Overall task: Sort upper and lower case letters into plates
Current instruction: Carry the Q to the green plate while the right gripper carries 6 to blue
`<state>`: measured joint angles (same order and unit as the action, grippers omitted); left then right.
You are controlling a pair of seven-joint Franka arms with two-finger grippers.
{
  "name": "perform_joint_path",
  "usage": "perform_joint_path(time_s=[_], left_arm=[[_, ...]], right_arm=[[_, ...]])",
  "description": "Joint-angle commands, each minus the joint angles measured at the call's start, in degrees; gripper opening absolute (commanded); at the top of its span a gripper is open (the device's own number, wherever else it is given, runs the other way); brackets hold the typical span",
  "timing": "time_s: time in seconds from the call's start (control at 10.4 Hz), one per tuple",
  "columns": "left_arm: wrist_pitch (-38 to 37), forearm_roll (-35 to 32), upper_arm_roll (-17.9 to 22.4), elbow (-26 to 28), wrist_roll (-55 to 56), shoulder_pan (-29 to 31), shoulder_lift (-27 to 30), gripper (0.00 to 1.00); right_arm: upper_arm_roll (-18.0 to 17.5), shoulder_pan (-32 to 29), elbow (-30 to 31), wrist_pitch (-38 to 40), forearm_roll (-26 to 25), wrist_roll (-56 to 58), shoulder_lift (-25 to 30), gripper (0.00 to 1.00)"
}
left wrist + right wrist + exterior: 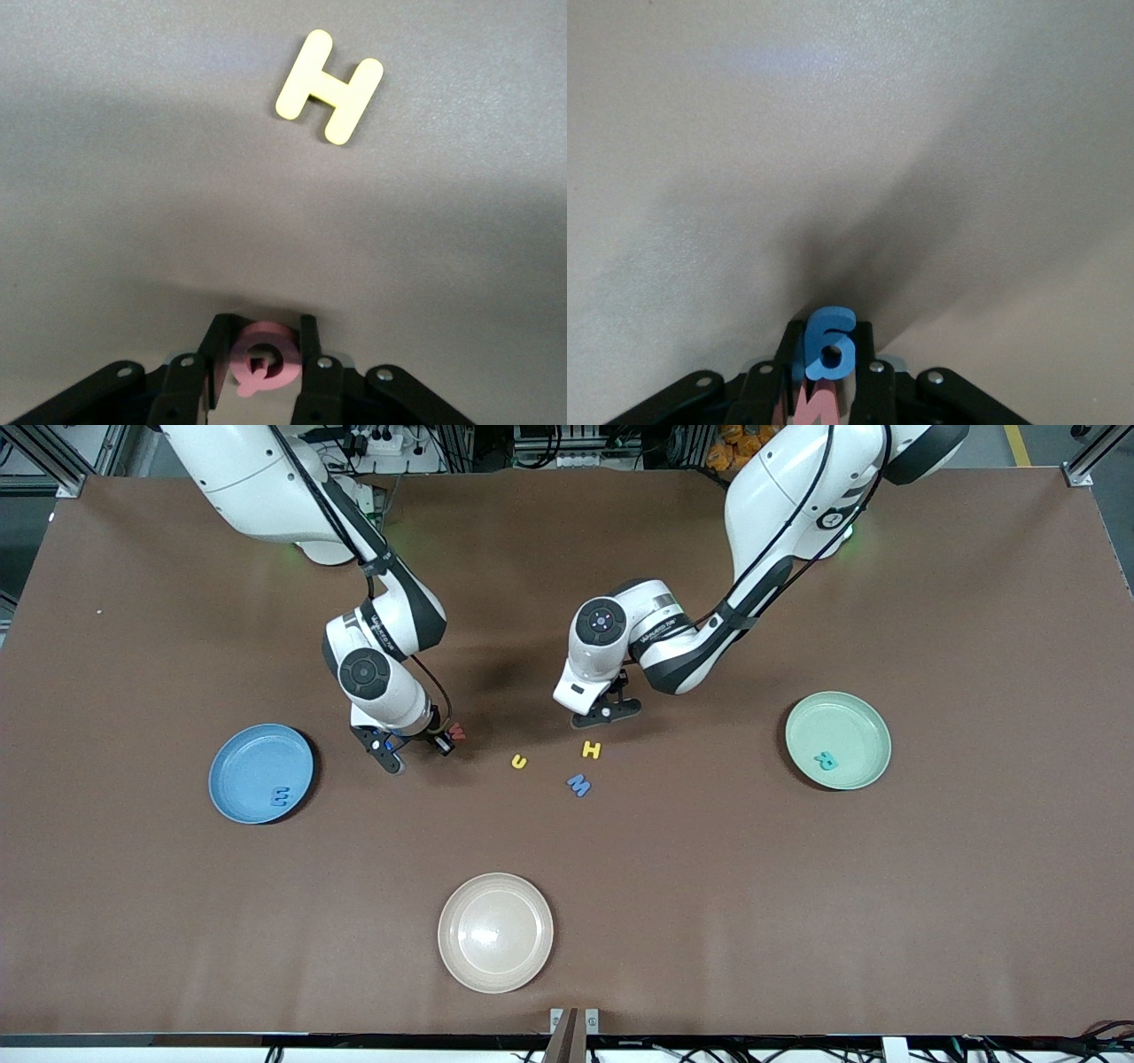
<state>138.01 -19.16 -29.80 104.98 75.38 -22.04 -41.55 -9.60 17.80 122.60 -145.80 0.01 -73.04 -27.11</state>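
**Letters pinched, lift cleanly**

Your right gripper (416, 751) pinches a small blue letter (830, 343) beside the blue plate (232, 797). Your left gripper (605, 710) squeezes a pink Q (263, 361) near the yellow H (591, 750). Raise both straight up.

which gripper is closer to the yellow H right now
Left. The left gripper, shut on a pink letter, sits right beside the yellow H. The right gripper is off toward the blue plate, clamping a blue letter.
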Motion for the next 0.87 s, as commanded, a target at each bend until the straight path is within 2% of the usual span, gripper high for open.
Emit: perform_joint_path(time_s=[0.0, 0.1, 0.39, 0.58, 0.68, 0.77], left_arm=[[-0.01, -1.15, -0.09, 0.49, 1.18, 0.68, 1.11, 0.0], [-1.24, -1.15, -0.7, 0.22, 0.57, 1.55, 1.55, 0.0], [-4.05, -1.15, -7.28, 0.13, -0.23, 8.83, 2.35, 0.0], [-8.43, -1.15, -10.26, 0.05, -3.29, 14.45, 4.62, 0.0], [-10.8, -1.15, -12.98, 0.13, -4.7, 18.92, 5.51, 0.0], [-13.09, -1.15, -16.31, 0.13, -6.02, 24.36, 6.04, 0.0]], right_arm=[[0.02, 0.22, -0.16, -0.45, -0.54, -0.7, -0.31, 0.2], [0.02, 0.22, -0.43, -0.45, -0.53, -0.7, -0.49, 0.2], [-0.07, -0.39, -1.39, 0.69, -0.53, 0.09, -0.49, 0.14], [-0.07, -1.18, -6.72, 10.82, -0.53, 1.66, -0.49, 0.14], [-0.07, -2.23, -9.11, 15.24, -0.36, 3.67, -0.67, 0.14], [-0.16, -4.16, -9.56, 16.15, -0.36, 6.74, -0.67, 0.14]])
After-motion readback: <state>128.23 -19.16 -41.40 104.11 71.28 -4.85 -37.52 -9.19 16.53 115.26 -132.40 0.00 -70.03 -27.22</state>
